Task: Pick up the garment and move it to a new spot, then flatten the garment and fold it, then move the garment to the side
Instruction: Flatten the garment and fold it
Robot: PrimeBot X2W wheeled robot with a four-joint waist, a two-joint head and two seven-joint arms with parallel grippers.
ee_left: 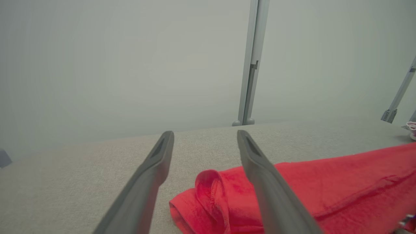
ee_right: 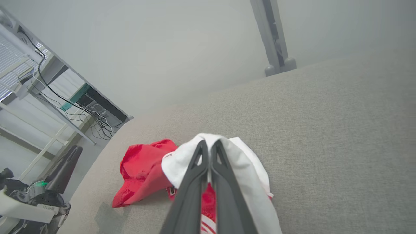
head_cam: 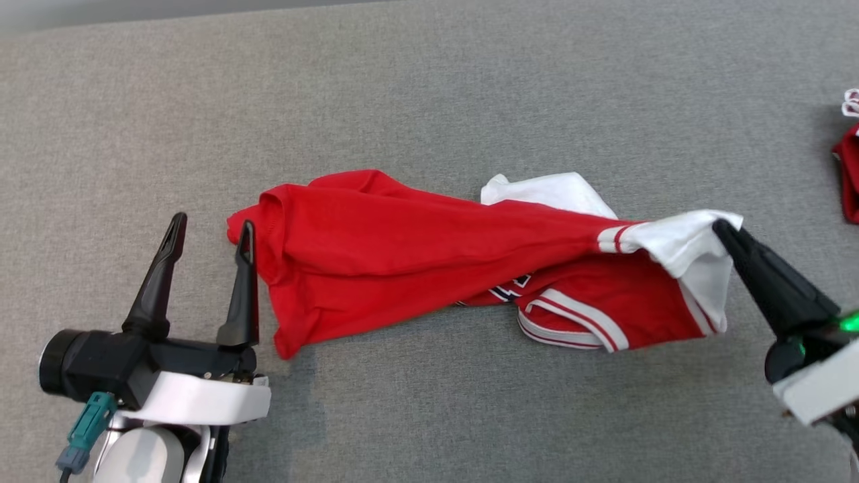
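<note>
At the near edge of the grey table [head_cam: 429, 416], the left gripper [head_cam: 213, 223] stands wide open and empty, its inner finger just beside the left end of the red garment [head_cam: 376, 248]. The right gripper [head_cam: 723, 229] is pinched tight on the garment's white right corner. Farther right lies another red cloth [head_cam: 849, 168].

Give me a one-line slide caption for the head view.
Right gripper shut on the white edge of a red garment lying on the grey surface; left gripper open at its other end.
</note>
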